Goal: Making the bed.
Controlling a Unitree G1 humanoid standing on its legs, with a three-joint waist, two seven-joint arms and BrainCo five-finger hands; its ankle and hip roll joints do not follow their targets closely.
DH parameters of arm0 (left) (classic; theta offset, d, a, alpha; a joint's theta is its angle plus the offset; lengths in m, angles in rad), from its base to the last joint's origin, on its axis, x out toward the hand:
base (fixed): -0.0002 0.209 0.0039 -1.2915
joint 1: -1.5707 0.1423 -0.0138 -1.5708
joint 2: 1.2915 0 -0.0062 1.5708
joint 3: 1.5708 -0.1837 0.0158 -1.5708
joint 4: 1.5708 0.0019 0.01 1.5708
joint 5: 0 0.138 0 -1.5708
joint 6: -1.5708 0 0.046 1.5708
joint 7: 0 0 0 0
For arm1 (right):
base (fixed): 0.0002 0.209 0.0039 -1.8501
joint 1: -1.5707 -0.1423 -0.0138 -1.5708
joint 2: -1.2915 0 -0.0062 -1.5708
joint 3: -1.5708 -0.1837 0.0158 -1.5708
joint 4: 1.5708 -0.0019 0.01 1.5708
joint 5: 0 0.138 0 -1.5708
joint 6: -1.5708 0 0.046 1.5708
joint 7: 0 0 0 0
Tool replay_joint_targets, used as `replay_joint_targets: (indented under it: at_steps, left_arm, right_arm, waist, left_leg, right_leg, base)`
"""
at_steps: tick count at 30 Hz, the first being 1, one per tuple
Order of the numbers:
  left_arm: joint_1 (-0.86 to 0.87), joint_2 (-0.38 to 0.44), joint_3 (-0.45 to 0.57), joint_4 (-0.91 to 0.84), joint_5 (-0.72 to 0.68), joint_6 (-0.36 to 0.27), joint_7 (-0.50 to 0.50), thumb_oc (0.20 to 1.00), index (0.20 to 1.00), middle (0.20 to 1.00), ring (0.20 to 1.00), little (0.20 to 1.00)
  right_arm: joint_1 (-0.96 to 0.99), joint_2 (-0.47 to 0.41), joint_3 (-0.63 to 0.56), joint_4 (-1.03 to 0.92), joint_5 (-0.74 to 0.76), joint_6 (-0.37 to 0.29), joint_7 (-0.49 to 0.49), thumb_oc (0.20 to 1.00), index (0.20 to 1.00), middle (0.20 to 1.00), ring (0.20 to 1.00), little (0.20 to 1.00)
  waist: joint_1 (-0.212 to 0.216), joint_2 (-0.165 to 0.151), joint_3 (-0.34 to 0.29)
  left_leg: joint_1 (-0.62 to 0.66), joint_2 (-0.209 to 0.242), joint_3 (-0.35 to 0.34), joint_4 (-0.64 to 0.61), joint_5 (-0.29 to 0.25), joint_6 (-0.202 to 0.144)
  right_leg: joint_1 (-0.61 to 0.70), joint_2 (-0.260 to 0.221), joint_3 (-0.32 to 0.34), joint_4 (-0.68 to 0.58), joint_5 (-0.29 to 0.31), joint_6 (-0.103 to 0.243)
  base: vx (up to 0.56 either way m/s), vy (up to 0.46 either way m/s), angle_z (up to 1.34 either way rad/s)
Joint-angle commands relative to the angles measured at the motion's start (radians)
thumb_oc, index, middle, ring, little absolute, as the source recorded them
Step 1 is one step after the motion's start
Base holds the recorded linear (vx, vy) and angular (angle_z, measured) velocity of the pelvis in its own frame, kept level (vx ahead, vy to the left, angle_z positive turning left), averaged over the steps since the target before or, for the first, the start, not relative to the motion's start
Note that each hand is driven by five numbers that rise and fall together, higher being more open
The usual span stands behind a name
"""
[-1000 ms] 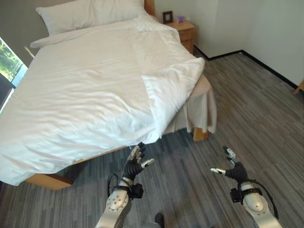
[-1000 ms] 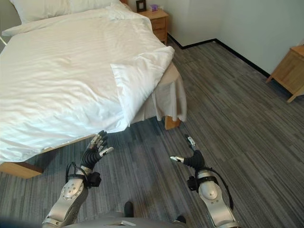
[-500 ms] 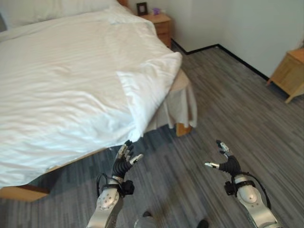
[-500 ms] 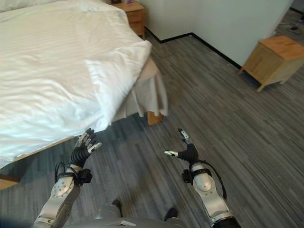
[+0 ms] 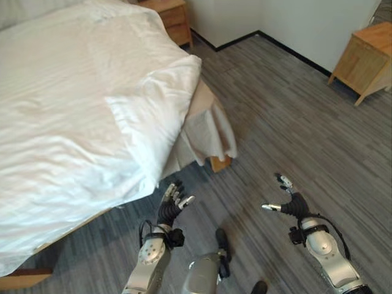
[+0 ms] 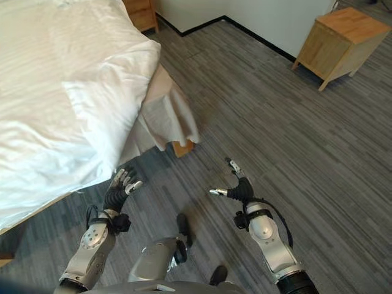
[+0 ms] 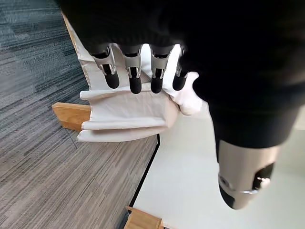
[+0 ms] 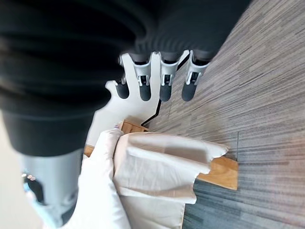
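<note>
The duvet [image 5: 73, 104] lies over the bed [image 5: 211, 162] at the left, its near right corner folded back on itself into a flap [image 5: 138, 131], with a beige sheet [image 6: 165, 116] hanging loose off the mattress corner below it. The risk, as I judge it, is a grasp that takes the flap's top layer alone or catches the sheet along with it; a pull would then drag the sheet out or deepen the fold. Both hands are also well short of the cloth, so closing now would catch nothing.

The left hand [image 5: 171, 205] hovers over the floor [image 5: 288, 122] just below the duvet's hanging edge, fingers straight and spread, holding nothing. The right hand [image 5: 288, 203] is farther right, relaxed and empty, well apart from the bed.
</note>
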Motion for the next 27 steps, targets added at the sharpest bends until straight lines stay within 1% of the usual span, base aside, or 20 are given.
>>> replay_joint_targets:
  at_steps: [1, 2, 3, 4, 6, 7, 8, 9, 10, 11, 12, 13, 14, 16, 17, 18, 20, 23, 25, 27]
  left_arm:
    - [-0.023, 0.062, 0.005, -0.101, -0.045, -0.032, 0.007, 1.0, 1.0, 1.0, 1.0, 1.0]
    - [-0.028, 0.079, 0.003, -0.113, -0.046, -0.033, 0.008, 1.0, 1.0, 1.0, 1.0, 1.0]
    - [-0.036, 0.084, -0.002, -0.115, -0.039, -0.032, 0.013, 1.0, 1.0, 1.0, 1.0, 1.0]
    - [-0.047, 0.087, -0.002, -0.112, -0.027, -0.034, 0.021, 1.0, 1.0, 1.0, 1.0, 1.0]
    - [-0.085, 0.098, -0.012, -0.112, -0.006, -0.042, 0.034, 1.0, 1.0, 1.0, 1.0, 1.0]
    - [-0.086, 0.098, -0.012, -0.112, -0.006, -0.042, 0.034, 1.0, 1.0, 1.0, 1.0, 1.0]
    - [-0.096, 0.099, -0.021, -0.115, 0.0, -0.046, 0.031, 1.0, 1.0, 1.0, 1.0, 1.0]
    - [-0.098, 0.097, -0.033, -0.118, 0.017, -0.053, 0.024, 1.0, 1.0, 1.0, 1.0, 1.0]
    - [-0.098, 0.097, -0.033, -0.118, 0.017, -0.053, 0.024, 1.0, 1.0, 1.0, 1.0, 1.0]
    - [-0.095, 0.092, -0.035, -0.119, 0.02, -0.057, 0.019, 1.0, 1.0, 1.0, 1.0, 1.0]
    - [-0.095, 0.084, -0.044, -0.113, 0.026, -0.057, 0.017, 1.0, 1.0, 1.0, 1.0, 1.0]
    - [-0.095, 0.084, -0.044, -0.113, 0.026, -0.058, 0.017, 1.0, 1.0, 1.0, 1.0, 1.0]
    - [-0.095, 0.076, -0.048, -0.101, 0.02, -0.06, 0.013, 1.0, 1.0, 1.0, 1.0, 1.0]
    - [-0.095, 0.076, -0.048, -0.101, 0.02, -0.06, 0.013, 1.0, 1.0, 1.0, 1.0, 1.0]
    - [-0.093, 0.074, -0.041, -0.08, 0.014, -0.055, 0.016, 1.0, 1.0, 1.0, 1.0, 1.0]
    - [-0.092, 0.074, -0.041, -0.081, 0.013, -0.055, 0.015, 1.0, 1.0, 1.0, 1.0, 1.0]
    - [-0.075, 0.074, -0.022, -0.064, 0.01, -0.054, 0.02, 1.0, 1.0, 1.0, 1.0, 1.0]
    - [-0.063, 0.066, -0.007, -0.045, 0.009, -0.047, 0.008, 1.0, 1.0, 1.0, 1.0, 1.0]
    - [-0.039, 0.057, 0.017, -0.035, 0.008, -0.045, 0.006, 1.0, 1.0, 1.0, 1.0, 1.0]
    - [-0.022, 0.049, 0.032, -0.038, 0.001, -0.044, 0.003, 1.0, 1.0, 1.0, 1.0, 1.0]
  right_arm:
    - [-0.12, 0.022, -0.016, 0.005, -0.029, -0.04, 0.011, 1.0, 1.0, 1.0, 1.0, 1.0]
    - [-0.113, 0.016, -0.021, -0.008, -0.036, -0.038, 0.016, 1.0, 1.0, 1.0, 1.0, 1.0]
    - [-0.103, 0.009, -0.03, -0.023, -0.04, -0.035, 0.023, 1.0, 1.0, 1.0, 1.0, 1.0]
    - [-0.103, 0.005, -0.037, -0.03, -0.043, -0.036, 0.026, 1.0, 1.0, 1.0, 1.0, 1.0]
    - [-0.09, -0.009, -0.077, -0.054, -0.043, -0.04, 0.012, 1.0, 1.0, 1.0, 1.0, 1.0]
    - [-0.09, -0.009, -0.077, -0.055, -0.043, -0.04, 0.012, 1.0, 1.0, 1.0, 1.0, 1.0]
    - [-0.083, -0.017, -0.092, -0.065, -0.044, -0.04, 0.009, 1.0, 1.0, 1.0, 1.0, 1.0]
    - [-0.074, -0.034, -0.115, -0.075, -0.059, -0.044, -0.002, 1.0, 1.0, 1.0, 1.0, 1.0]
    - [-0.074, -0.034, -0.115, -0.075, -0.059, -0.044, -0.002, 1.0, 1.0, 1.0, 1.0, 1.0]
    - [-0.073, -0.041, -0.121, -0.077, -0.065, -0.042, -0.005, 1.0, 1.0, 1.0, 1.0, 1.0]
    - [-0.078, -0.046, -0.125, -0.079, -0.074, -0.044, -0.014, 1.0, 1.0, 1.0, 1.0, 1.0]
    - [-0.078, -0.046, -0.125, -0.078, -0.074, -0.044, -0.015, 1.0, 1.0, 1.0, 1.0, 1.0]
    - [-0.086, -0.05, -0.132, -0.075, -0.08, -0.039, -0.022, 1.0, 1.0, 1.0, 1.0, 1.0]
    - [-0.087, -0.051, -0.131, -0.074, -0.08, -0.039, -0.023, 1.0, 1.0, 1.0, 1.0, 1.0]
    - [-0.108, -0.051, -0.127, -0.06, -0.085, -0.031, -0.03, 1.0, 1.0, 1.0, 1.0, 1.0]
    - [-0.108, -0.052, -0.127, -0.059, -0.085, -0.031, -0.031, 1.0, 1.0, 1.0, 1.0, 1.0]
    - [-0.126, -0.058, -0.116, -0.049, -0.094, -0.022, -0.029, 1.0, 1.0, 1.0, 1.0, 1.0]
    - [-0.14, -0.052, -0.097, -0.024, -0.101, -0.011, -0.014, 1.0, 1.0, 1.0, 1.0, 1.0]
    - [-0.125, -0.043, -0.078, -0.015, -0.095, 0.0, 0.014, 1.0, 1.0, 1.0, 1.0, 1.0]
    - [-0.121, -0.048, -0.07, -0.017, -0.1, 0.001, 0.021, 1.0, 1.0, 1.0, 1.0, 1.0]
  waist:
    - [0.083, -0.043, -0.001]
    - [0.077, -0.049, 0.009]
    - [0.056, -0.042, 0.011]
    - [0.036, -0.015, 0.013]
    - [0.002, 0.009, 0.016]
    - [-0.007, 0.008, 0.019]
    - [-0.019, 0.015, 0.021]
    - [-0.04, 0.019, 0.018]
    - [-0.04, 0.019, 0.018]
    - [-0.052, 0.019, 0.012]
    - [-0.061, 0.015, 0.01]
    - [-0.063, 0.016, 0.008]
    - [-0.085, 0.015, 0.003]
    - [-0.09, 0.016, 0.0]
    - [-0.093, 0.014, -0.009]
    - [-0.097, 0.016, -0.01]
    - [-0.102, 0.019, -0.007]
    - [-0.104, -0.001, -0.006]
    - [-0.102, -0.014, -0.03]
    - [-0.101, -0.009, -0.038]
  left_leg:
    - [0.048, -0.019, -0.06, -0.06, -0.021, 0.033]
    - [0.083, -0.037, -0.087, -0.071, -0.035, 0.047]
    - [0.132, -0.049, -0.123, -0.105, -0.046, 0.054]
    - [0.157, -0.029, -0.131, -0.11, -0.041, 0.061]
    - [0.211, -0.021, -0.217, -0.129, -0.074, 0.039]
    - [0.212, -0.025, -0.226, -0.129, -0.074, 0.04]
    - [0.217, -0.025, -0.272, -0.129, -0.08, 0.027]
    - [0.215, -0.04, -0.363, -0.129, -0.086, 0.004]
    - [0.215, -0.04, -0.363, -0.129, -0.086, 0.004]
    - [0.208, -0.042, -0.4, -0.129, -0.085, -0.007]
    - [0.211, -0.054, -0.452, -0.129, -0.098, -0.015]
    - [0.207, -0.053, -0.454, -0.129, -0.096, -0.015]
    - [0.221, -0.06, -0.512, -0.129, -0.115, -0.033]
    - [0.216, -0.06, -0.517, -0.129, -0.112, -0.033]
    - [0.224, -0.049, -0.571, -0.129, -0.127, -0.051]
    - [0.224, -0.047, -0.576, -0.129, -0.129, -0.051]
    - [0.252, -0.026, -0.649, -0.129, -0.145, -0.075]
    - [0.289, -0.005, -0.719, -0.129, -0.173, -0.1]
    - [0.328, 0.046, -0.741, -0.129, -0.193, -0.125]
    - [0.344, 0.07, -0.739, -0.129, -0.196, -0.133]
  right_leg:
    - [0.091, 0.003, -0.092, 0.211, -0.005, 0.14]
    - [0.037, -0.055, -0.101, 0.362, 0.07, 0.175]
    - [-0.019, -0.087, -0.093, 0.479, 0.106, 0.175]
    - [-0.086, -0.09, -0.099, 0.573, 0.149, 0.173]
    - [-0.141, -0.173, -0.122, 0.559, 0.132, 0.153]
    - [-0.135, -0.178, -0.132, 0.562, 0.128, 0.155]
    - [-0.156, -0.189, -0.119, 0.512, 0.098, 0.133]
    - [-0.184, -0.161, -0.028, 0.349, 0.056, 0.104]
    - [-0.184, -0.161, -0.028, 0.349, 0.056, 0.104]
    - [-0.186, -0.142, 0.01, 0.261, 0.063, 0.1]
    - [-0.202, -0.133, 0.083, 0.178, 0.065, 0.101]
    - [-0.202, -0.131, 0.08, 0.171, 0.071, 0.1]
    - [-0.233, -0.15, 0.155, 0.059, 0.122, 0.116]
    - [-0.23, -0.149, 0.148, 0.047, 0.131, 0.116]
    - [-0.274, -0.179, 0.159, -0.031, 0.196, 0.137]
    - [-0.27, -0.177, 0.153, -0.032, 0.195, 0.137]
    - [-0.329, -0.197, 0.174, -0.049, 0.244, 0.156]
    - [-0.291, -0.203, 0.157, -0.049, 0.272, 0.161]
    - [-0.256, -0.177, 0.142, -0.049, 0.26, 0.152]
    - [-0.237, -0.16, 0.129, -0.049, 0.249, 0.145]
  base:
    - [0.37, 0.064, -0.55]
    - [0.38, 0.114, -0.24]
    - [0.33, 0.12, 0.22]
    - [0.48, 0.034, 0.85]
    - [0.4, -0.075, 1.24]
    - [0.19, -0.09, 1.37]
    - [0.26, -0.176, 1.55]
    - [0.25, -0.173, 1.37]
    - [0.22, -0.194, 1.59]
    - [0.2, -0.154, 1.66]
    - [0.2, -0.156, 1.72]
    - [0.36, -0.203, 1.35]
    - [0.21, -0.113, 1.17]
    - [0.24, -0.14, 1.43]
    - [0.28, -0.169, 1.49]
    - [0.53, -0.322, 1.53]
    - [0.46, -0.3, 1.03]
    - [0.38, -0.31, 0.86]
    - [0.46, -0.407, 0.67]
    - [0.31, -0.239, 0.34]
